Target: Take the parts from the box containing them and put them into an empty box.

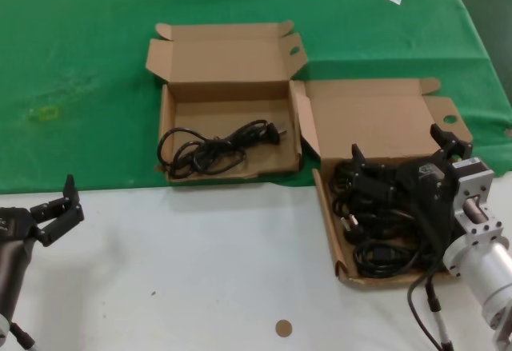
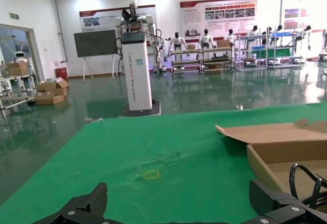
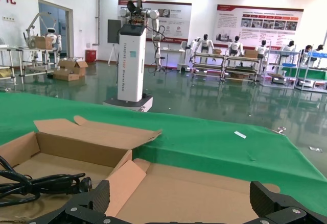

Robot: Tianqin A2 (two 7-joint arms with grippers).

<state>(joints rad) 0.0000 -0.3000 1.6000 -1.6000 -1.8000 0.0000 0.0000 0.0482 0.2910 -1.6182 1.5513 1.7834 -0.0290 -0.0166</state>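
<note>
Right hand (image 1: 398, 161) spread wide over cords (image 1: 382, 227), hiding several.

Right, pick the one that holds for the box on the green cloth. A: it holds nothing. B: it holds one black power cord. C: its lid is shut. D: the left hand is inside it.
B: the box on the green cloth has its lid up and one looped black power cord lying on its floor, while the left hand hovers off at the table's near left.

Green cloth (image 1: 96, 87), white table (image 1: 200, 263), small brown disc (image 1: 283, 329).
</note>
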